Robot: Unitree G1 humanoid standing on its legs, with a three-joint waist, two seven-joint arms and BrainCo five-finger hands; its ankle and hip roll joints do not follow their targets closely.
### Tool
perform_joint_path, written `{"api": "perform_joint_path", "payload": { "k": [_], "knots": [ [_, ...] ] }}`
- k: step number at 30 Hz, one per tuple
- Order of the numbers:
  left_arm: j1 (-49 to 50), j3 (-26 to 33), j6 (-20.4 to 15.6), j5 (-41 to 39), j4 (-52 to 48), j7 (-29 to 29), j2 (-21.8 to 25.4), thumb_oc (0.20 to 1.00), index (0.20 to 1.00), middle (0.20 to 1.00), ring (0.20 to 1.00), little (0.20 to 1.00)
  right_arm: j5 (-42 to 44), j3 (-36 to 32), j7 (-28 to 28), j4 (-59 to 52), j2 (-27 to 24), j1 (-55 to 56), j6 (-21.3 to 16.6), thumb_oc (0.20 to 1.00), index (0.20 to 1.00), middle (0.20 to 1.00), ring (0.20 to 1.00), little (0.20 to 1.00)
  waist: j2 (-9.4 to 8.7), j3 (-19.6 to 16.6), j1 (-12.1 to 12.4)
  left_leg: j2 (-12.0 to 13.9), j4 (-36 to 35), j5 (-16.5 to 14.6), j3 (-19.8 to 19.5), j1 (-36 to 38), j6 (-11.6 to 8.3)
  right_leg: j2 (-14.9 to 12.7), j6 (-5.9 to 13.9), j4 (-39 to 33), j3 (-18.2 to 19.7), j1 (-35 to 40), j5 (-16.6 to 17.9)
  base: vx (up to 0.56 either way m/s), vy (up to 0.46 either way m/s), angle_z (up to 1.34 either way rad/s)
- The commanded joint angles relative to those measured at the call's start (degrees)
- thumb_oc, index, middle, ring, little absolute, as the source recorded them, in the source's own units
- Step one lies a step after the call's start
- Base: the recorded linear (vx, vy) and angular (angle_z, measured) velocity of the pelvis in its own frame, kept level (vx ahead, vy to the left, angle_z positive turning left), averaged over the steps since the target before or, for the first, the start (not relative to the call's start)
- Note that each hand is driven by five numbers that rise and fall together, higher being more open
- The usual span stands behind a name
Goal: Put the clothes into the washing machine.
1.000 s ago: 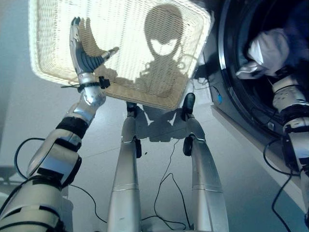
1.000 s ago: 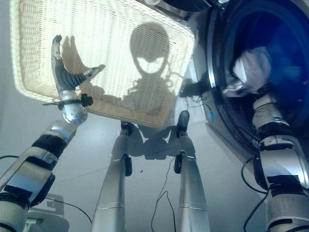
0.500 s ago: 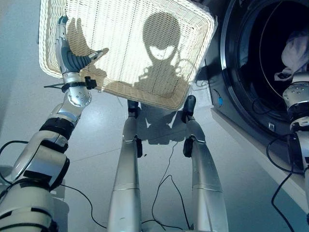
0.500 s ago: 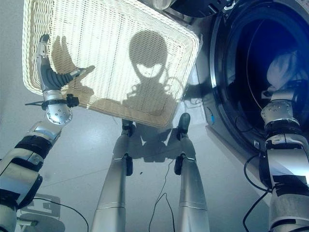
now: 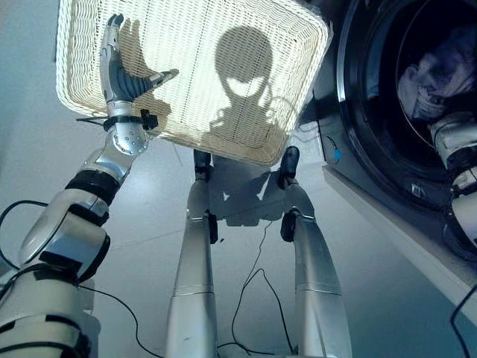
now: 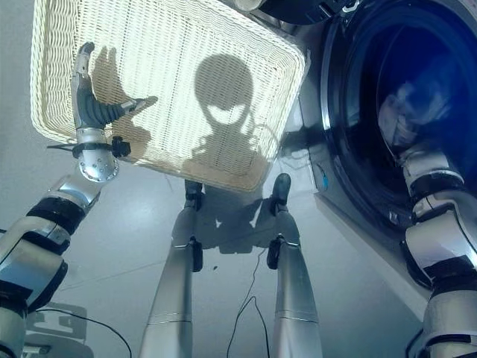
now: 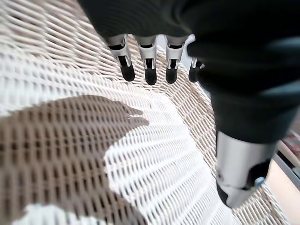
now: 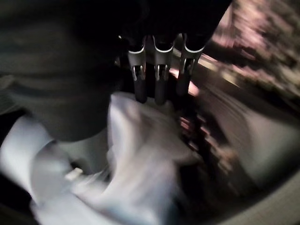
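Laundry: pale cloth [image 5: 431,80] now deeper inside washing machine [image 5: 373,142] drum, at 2 o'clock in head views; a second ago it sat bunched at door opening. Right hand [image 8: 157,70] reaches in behind it, straight fingers [image 8: 160,79] against fabric, apparently pushing rather than clamping, though wrist view is blurred. Left hand [image 5: 123,74] at 10 o'clock, fingers spread and empty, over bare wicker basket [image 5: 298,89]. Judgement: loading nearly done; withdrawal comes next.
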Motion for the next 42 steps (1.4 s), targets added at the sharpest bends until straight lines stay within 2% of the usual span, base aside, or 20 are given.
{"api": "perform_joint_path", "payload": {
  "k": [1, 3, 5, 8, 10, 11, 14, 15, 17, 20, 21, 22, 25, 27, 35, 37, 40, 41, 42],
  "knots": [
    [-1.0, 2.4, -1.0, -0.9, 0.3, 1.1, 0.0, 1.0, 1.0, 1.0, 1.0, 1.0, -9.9, 5.6, -2.7, -0.4, -9.7, -5.8, 8.1, 1.0, 1.0, 1.0, 1.0, 1.0, -0.96, -1.1, 0.7, -0.8, 5.3, -8.1, -1.5, 2.3, 1.86, 2.3, 2.0, -0.5, -3.4, 3.1, 1.5, 0.0, 0.0, 0.0],
    [-0.8, 2.6, -0.7, -0.8, -0.1, 1.1, 0.0, 1.0, 1.0, 1.0, 1.0, 1.0, -11.9, 6.2, -1.8, -1.0, -9.9, -6.1, 9.4, 1.0, 1.0, 1.0, 1.0, 1.0, -0.9, -1.1, 0.7, -0.8, 5.3, -8.2, -1.4, 2.3, 1.88, 2.3, 2.02, -0.5, -3.4, 3.1, 1.4, 0.0, 0.007, 0.02],
    [-0.9, 2.7, -0.8, -0.8, -0.2, 1.1, -0.2, 1.0, 1.0, 1.0, 1.0, 1.0, -11.8, 7.0, -3.5, -2.0, -9.6, -6.0, 10.5, 1.0, 1.0, 1.0, 1.0, 1.0, -0.75, -1.1, 0.7, -0.7, 5.3, -8.1, -1.3, 2.1, 1.9, 2.0, 2.07, -0.3, -3.5, 2.9, 1.3, 0.0, 0.02, 0.05],
    [-1.1, 2.7, -0.4, -0.7, -0.2, 1.6, -0.6, 1.0, 1.0, 1.0, 1.0, 1.0, -8.2, 6.3, -8.2, -3.6, -9.2, -5.8, 8.9, 1.0, 1.0, 1.0, 1.0, 1.0, -0.64, -1.1, 0.5, -0.6, 5.3, -8.2, -1.2, 2.0, 1.85, 2.0, 2.06, -0.2, -3.3, 2.7, 1.1, 0.0, 0.015, 0.0],
    [-0.8, 3.3, -0.3, -0.4, -0.5, 2.1, -0.9, 1.0, 1.0, 1.0, 1.0, 1.0, -4.5, 4.3, -11.8, -5.5, -8.9, -4.9, 6.5, 1.0, 1.0, 1.0, 1.0, 1.0, -0.55, -1.1, 0.3, -0.6, 5.3, -8.3, -1.1, 1.8, 1.75, 2.1, 2.1, -0.1, -3.1, 2.4, 0.9, 0.0, 0.044, -0.01],
    [-0.6, 3.6, -0.1, -0.1, -0.7, 2.4, -1.2, 1.0, 1.0, 1.0, 1.0, 1.0, -2.1, 2.4, -16.0, -7.7, -8.6, -4.0, 3.1, 1.0, 1.0, 1.0, 1.0, 1.0, -0.46, -1.1, 0.1, -0.5, 5.3, -8.4, -1.0, 1.7, 1.69, 2.1, 2.13, 0.0, -2.9, 2.2, 0.8, 0.0, 0.044, -0.01],
    [1.5, 5.5, 0.0, 0.8, -1.9, 3.2, -1.7, 1.0, 1.0, 1.0, 1.0, 1.0, -1.8, -3.4, -22.8, -16.7, -8.1, -0.2, -1.3, 1.0, 1.0, 1.0, 1.0, 1.0, -0.43, -1.1, -0.6, -0.5, 5.7, -8.8, -0.7, 1.5, 1.41, 2.2, 2.32, 0.1, -2.4, 1.8, 0.5, 0.0, 0.049, -0.02],
    [1.5, 5.5, 0.0, 0.8, -1.9, 3.3, -1.7, 1.0, 1.0, 1.0, 1.0, 1.0, -1.8, -3.6, -22.9, -16.8, -8.1, -0.1, -1.3, 1.0, 1.0, 1.0, 1.0, 1.0, -0.48, -1.1, -0.5, -0.5, 5.7, -8.8, -0.7, 1.5, 1.41, 2.2, 2.32, 0.1, -2.4, 1.9, 0.5, 0.0, 0.038, -0.03],
    [3.1, 7.3, 0.8, 2.5, -3.3, 4.1, -2.8, 1.0, 1.0, 1.0, 1.0, 1.0, -2.3, -7.7, -24.8, -24.4, -7.0, 4.3, -4.2, 1.0, 1.0, 1.0, 1.0, 1.0, -0.46, -1.1, -1.1, -0.5, 5.7, -9.0, -0.4, 1.3, 1.31, 2.3, 2.36, 0.4, -2.0, 1.4, 0.3, 0.0, 0.04, -0.03],
    [3.1, 7.2, 0.8, 2.5, -3.3, 4.1, -2.8, 1.0, 1.0, 1.0, 1.0, 1.0, -2.4, -8.0, -24.8, -24.6, -7.0, 4.6, -4.1, 1.0, 1.0, 1.0, 1.0, 1.0, -0.53, -1.1, -1.1, -0.5, 5.8, -9.0, -0.4, 1.3, 1.31, 2.2, 2.36, 0.4, -2.0, 1.4, 0.3, 0.0, 0.0, 0.0],
    [3.6, 7.9, 0.9, 3.0, -3.5, 4.4, -3.4, 1.0, 1.0, 1.0, 1.0, 1.0, -4.4, -10.5, -24.3, -28.5, -6.1, 8.1, -6.1, 1.0, 1.0, 1.0, 1.0, 1.0, -0.4, -1.1, -1.6, -0.4, 5.6, -9.1, -0.2, 1.4, 1.24, 2.2, 2.4, 0.4, -1.7, 1.3, 0.1, -0.01, 0.064, -0.03],
    [3.9, 8.7, 1.3, 4.2, -3.8, 4.9, -4.7, 1.0, 1.0, 1.0, 1.0, 1.0, -8.3, -14.0, -21.4, -33.8, -3.6, 13.1, -7.4, 1.0, 1.0, 1.0, 1.0, 1.0, -0.33, -1.1, -2.0, -0.5, 5.4, -9.1, 0.2, 1.5, 1.19, 2.2, 2.44, 0.4, -1.4, 1.1, 0.0, -0.01, 0.068, -0.02],
    [4.1, 8.9, 1.4, 5.0, -3.8, 5.2, -5.4, 1.0, 1.0, 1.0, 1.0, 1.0, -10.7, -15.0, -19.1, -35.6, -2.3, 15.2, -7.9, 1.0, 1.0, 1.0, 1.0, 1.0, -0.25, -1.1, -2.2, -0.5, 5.2, -9.1, 0.4, 1.8, 1.11, 2.2, 2.48, 0.2, -1.2, 1.2, 0.0, 0.0, 0.016, 0.0],
    [4.9, 9.5, 1.5, 6.1, -4.4, 5.7, -6.3, 1.0, 1.0, 1.0, 1.0, 1.0, -14.4, -16.2, -14.8, -38.8, -0.4, 19.2, -9.3, 1.0, 1.0, 1.0, 1.0, 1.0, 0.06, -1.1, -2.4, -0.6, 5.2, -9.1, 0.8, 1.9, 1.04, 2.0, 2.55, 0.2, -1.0, 1.0, 0.1, -0.01, 0.025, -0.04],
    [6.8, 11.3, 2.2, 8.3, -5.7, 7.1, -7.8, 1.0, 1.0, 1.0, 1.0, 1.0, -21.5, -18.9, -7.8, -47.1, 4.0, 28.3, -15.1, 1.0, 1.0, 1.0, 1.0, 1.0, -0.08, -1.1, -3.4, -0.4, 5.0, -8.9, 1.7, 2.7, 0.93, 2.1, 2.82, 0.4, -0.3, 1.2, 0.3, 0.0, 0.007, -0.02],
    [6.9, 11.3, 2.3, 8.4, -5.8, 7.1, -7.8, 1.0, 1.0, 1.0, 1.0, 1.0, -21.7, -19.1, -7.7, -47.4, 4.1, 28.7, -15.2, 1.0, 1.0, 1.0, 1.0, 1.0, -0.11, -1.1, -3.4, -0.4, 5.0, -8.9, 1.8, 2.8, 0.93, 2.1, 2.82, 0.4, -0.3, 1.2, 0.3, 0.0, 0.0, 0.0],
    [8.1, 12.2, 2.5, 9.4, -6.7, 7.8, -8.6, 1.0, 1.0, 1.0, 1.0, 1.0, -26.1, -19.9, -6.3, -50.8, 5.5, 31.7, -16.6, 1.0, 1.0, 1.0, 1.0, 1.0, -0.15, -1.1, -3.8, -0.3, 4.9, -8.8, 2.1, 3.1, 0.97, 2.2, 2.89, 0.4, 0.0, 1.5, 0.2, -0.01, 0.012, -0.01],
    [9.7, 13.1, 2.9, 10.8, -7.8, 8.3, -9.9, 1.0, 1.0, 1.0, 1.0, 1.0, -32.6, -20.3, -4.5, -54.7, 7.2, 35.1, -18.1, 1.0, 1.0, 1.0, 1.0, 1.0, -0.17, -1.1, -4.2, -0.2, 4.7, -8.8, 2.5, 4.0, 1.02, 2.3, 2.99, 0.4, 0.4, 2.2, 0.1, -0.02, 0.024, -0.04],
    [9.9, 13.2, 3.0, 11.1, -7.9, 8.4, -10.1, 1.0, 1.0, 1.0, 1.0, 1.0, -33.9, -20.3, -4.3, -55.3, 7.5, 35.6, -18.3, 1.0, 1.0, 1.0, 1.0, 1.0, -0.19, -1.1, -4.3, -0.2, 4.7, -8.8, 2.6, 4.2, 1.02, 2.4, 3.0, 0.3, 0.5, 2.3, 0.1, -0.03, 0.03, -0.05]
  ]
}}
